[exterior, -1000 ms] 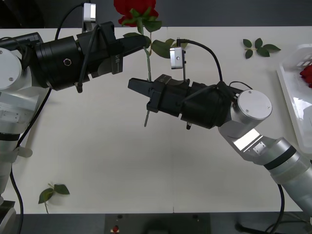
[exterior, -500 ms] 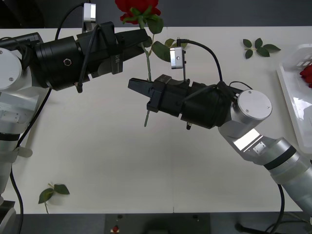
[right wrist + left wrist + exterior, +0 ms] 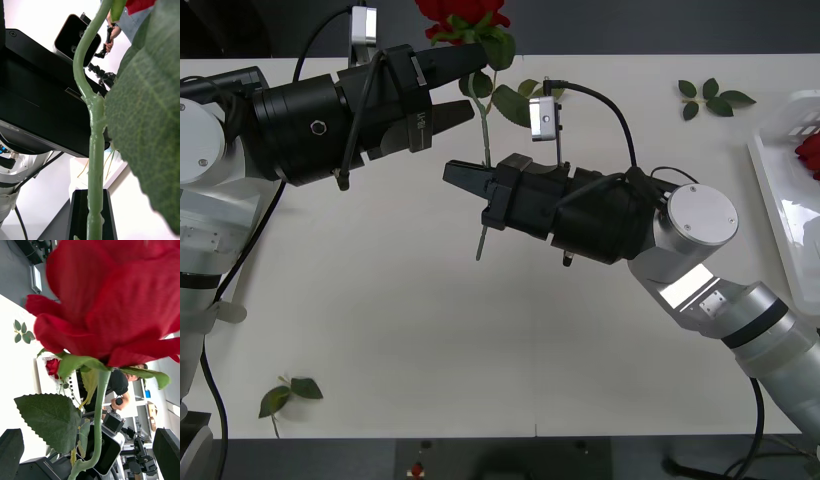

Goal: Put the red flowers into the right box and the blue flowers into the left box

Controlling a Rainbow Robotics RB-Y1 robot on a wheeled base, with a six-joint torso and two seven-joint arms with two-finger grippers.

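One of the red flowers, a rose [image 3: 461, 14], stands upright above the table's far edge, and its stem [image 3: 483, 130] runs down into my right gripper [image 3: 480, 180], which is shut on it. In the right wrist view the stem [image 3: 95, 150] rises close in front of a black finger [image 3: 80, 217]. My left gripper [image 3: 478, 82] is open around the stem just under the bloom, its fingers [image 3: 11, 450] apart at the corners below the bloom [image 3: 112, 296]. The right box [image 3: 778, 190] at the table's right edge holds another red rose [image 3: 810, 152]. The left box, with flower stems in it, is partly in view.
A loose leaf sprig [image 3: 715, 97] lies at the far right of the white table [image 3: 380, 320], and another sprig [image 3: 290, 392] lies near the front left corner. Both forearms meet over the table's far middle.
My left gripper's fingers have spread apart and let go of the stem below the bloom. The right gripper keeps hold of the stem, and the rose has barely moved.
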